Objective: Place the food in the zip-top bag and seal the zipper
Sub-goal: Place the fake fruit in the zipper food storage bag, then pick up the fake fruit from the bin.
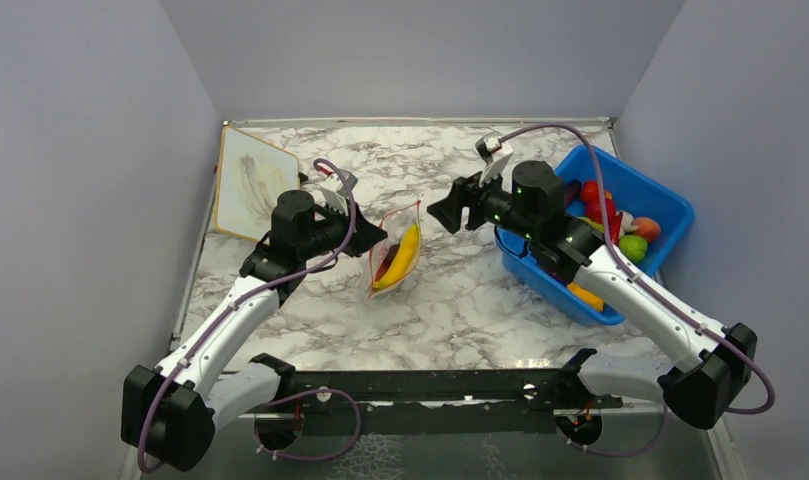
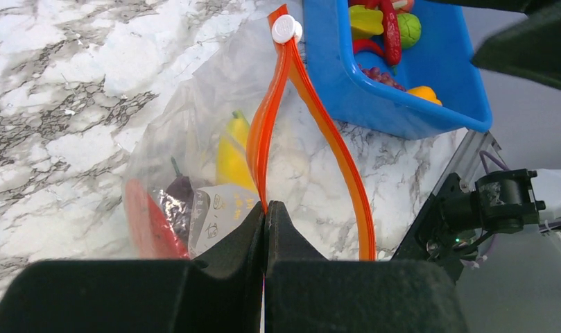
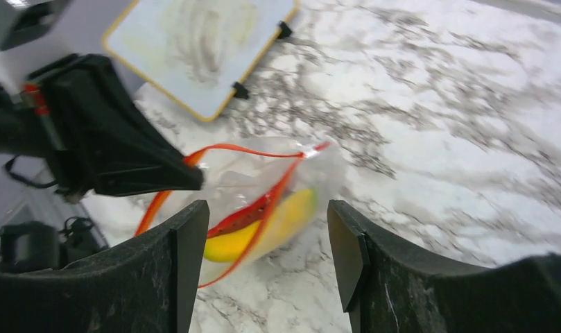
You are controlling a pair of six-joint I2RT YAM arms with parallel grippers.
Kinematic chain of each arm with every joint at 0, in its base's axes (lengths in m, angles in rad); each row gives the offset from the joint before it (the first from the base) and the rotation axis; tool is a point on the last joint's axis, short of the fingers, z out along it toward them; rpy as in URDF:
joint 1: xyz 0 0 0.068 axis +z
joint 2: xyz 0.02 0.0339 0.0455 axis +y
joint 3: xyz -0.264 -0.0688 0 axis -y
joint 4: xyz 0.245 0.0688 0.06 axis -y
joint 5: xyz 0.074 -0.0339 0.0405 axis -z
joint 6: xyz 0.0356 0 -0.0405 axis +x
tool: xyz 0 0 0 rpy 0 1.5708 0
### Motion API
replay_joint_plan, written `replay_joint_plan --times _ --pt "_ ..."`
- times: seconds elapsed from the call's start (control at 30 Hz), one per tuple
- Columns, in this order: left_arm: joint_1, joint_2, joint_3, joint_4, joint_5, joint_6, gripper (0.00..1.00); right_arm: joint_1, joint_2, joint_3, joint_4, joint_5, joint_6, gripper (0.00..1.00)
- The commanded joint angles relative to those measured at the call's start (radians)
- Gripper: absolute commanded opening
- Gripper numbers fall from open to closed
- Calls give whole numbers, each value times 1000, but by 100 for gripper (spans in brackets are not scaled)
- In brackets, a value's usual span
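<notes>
1. Top view: the zip-top bag (image 1: 393, 268) stands propped near the middle of the table (image 1: 460, 300) with its mouth gaping and a banana (image 1: 404, 255) inside. The left pincer (image 1: 373, 240) meets the bag's rim. The right pincer (image 1: 442, 212) hangs just beside the bag, carrying nothing. This view shows the blue bin (image 1: 670, 203), with more food in it, by the table's right edge together with both arms.
2. Left wrist view: the left pincer is clamped tight on the zipper (image 2: 259, 139) partway along one side of the mouth, and a white slider (image 2: 286, 29) sits at one end. The film looks light, limp and slippery, so I judge the stiffer strip the safer hold. This view reveals a red piece (image 2: 149, 222) and a dark purple piece (image 2: 181, 189) low in the bag.
3. Right wrist view: the right pincer's jaws stand wide apart and empty, framing the bag. It shows, somewhat blurred, how far the mouth spreads, and a framed board (image 3: 201, 48) toward the far left corner.
</notes>
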Motion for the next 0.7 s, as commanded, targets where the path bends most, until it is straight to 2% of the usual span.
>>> replay_joint_plan --times 0.0,0.13,0.47,0.67 --pt "-2 -40 29 10 -28 58 0 -10 -4 65 -210 284 50 64" --pt "0 -54 2 20 -47 66 0 -71 2 94 -305 385 101 64" --pt "0 -89 -22 19 -61 89 0 -387 -8 77 -412 421 172 62" --pt "0 -93 -22 14 -62 92 0 -504 58 50 -485 533 365 58"
